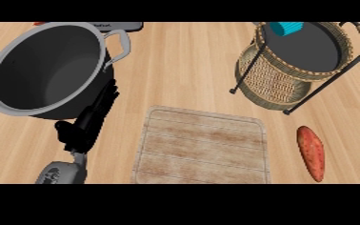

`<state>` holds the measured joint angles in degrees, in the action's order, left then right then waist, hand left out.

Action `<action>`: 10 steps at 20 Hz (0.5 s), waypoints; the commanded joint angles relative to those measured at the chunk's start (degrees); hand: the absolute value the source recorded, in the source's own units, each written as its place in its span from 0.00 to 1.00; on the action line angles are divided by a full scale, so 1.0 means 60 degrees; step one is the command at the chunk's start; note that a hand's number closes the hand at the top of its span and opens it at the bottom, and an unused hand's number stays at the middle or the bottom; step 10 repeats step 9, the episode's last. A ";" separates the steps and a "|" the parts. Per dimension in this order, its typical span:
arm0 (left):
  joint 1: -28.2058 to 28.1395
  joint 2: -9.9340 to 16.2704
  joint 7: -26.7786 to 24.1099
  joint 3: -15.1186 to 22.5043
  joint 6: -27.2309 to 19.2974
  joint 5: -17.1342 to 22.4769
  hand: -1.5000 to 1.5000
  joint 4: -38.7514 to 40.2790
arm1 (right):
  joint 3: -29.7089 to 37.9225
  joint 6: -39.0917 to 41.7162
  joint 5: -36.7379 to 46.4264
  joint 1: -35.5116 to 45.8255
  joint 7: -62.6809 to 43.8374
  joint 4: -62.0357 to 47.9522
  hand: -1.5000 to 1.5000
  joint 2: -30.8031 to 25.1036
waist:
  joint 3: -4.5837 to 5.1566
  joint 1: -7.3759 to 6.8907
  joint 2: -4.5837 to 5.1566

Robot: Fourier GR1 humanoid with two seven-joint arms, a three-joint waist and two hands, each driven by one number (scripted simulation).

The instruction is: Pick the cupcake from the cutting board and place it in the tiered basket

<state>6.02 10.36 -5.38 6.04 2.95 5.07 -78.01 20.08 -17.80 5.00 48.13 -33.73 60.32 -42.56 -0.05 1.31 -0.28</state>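
The wooden cutting board lies at the lower middle of the counter with nothing on it. At the upper right stands the wicker tiered basket on a black wire frame. On its dark upper tier, at the far edge, sits a blue ribbed object that looks like the cupcake's wrapper; its top is cut off by the view's edge. My left hand shows at the lower left, open, fingers straight and pointing up beside the pot. It holds nothing. My right hand does not show.
A large grey pot with a side handle fills the upper left, right by my left hand. An orange-red sweet potato lies to the right of the board, below the basket.
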 commanded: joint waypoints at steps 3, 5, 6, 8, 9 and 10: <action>0.0217 -0.0397 0.0278 0.0195 -0.0422 -0.0299 0.50 0.0042 | 0.2426 0.1214 -0.1795 -0.2020 0.1487 0.0383 0.00 -0.1202 | -0.0012 0.0136 0.0008; 0.0033 -0.0022 -0.0031 -0.0263 0.0030 0.0101 0.50 0.0190 | 0.3127 0.1905 -0.2264 -0.3019 0.1827 0.0551 0.00 -0.1519 | -0.0005 0.0140 -0.0005; -0.0193 0.0248 0.0195 -0.0173 0.0352 0.0170 0.50 -0.0248 | 0.3443 0.2270 -0.2425 -0.3326 0.1609 0.0675 0.00 -0.1923 | -0.0005 0.0131 -0.0032; -0.0333 -0.0081 0.0118 -0.0042 -0.0060 -0.0027 0.50 -0.0372 | 0.4174 0.3493 -0.2968 -0.4356 0.2668 -0.0022 0.00 -0.2033 | -0.0016 0.0163 -0.0022; -0.0176 0.0115 0.0100 -0.0202 0.0202 0.0105 0.50 -0.0245 | 0.4520 0.3826 -0.3115 -0.4424 0.2457 -0.0403 0.00 -0.2532 | -0.0007 0.0082 0.0002; -0.0176 0.0115 0.0100 -0.0202 0.0202 0.0105 0.50 -0.0245 | 0.4520 0.3826 -0.3115 -0.4424 0.2457 -0.0403 0.00 -0.2532 | -0.0007 0.0082 0.0002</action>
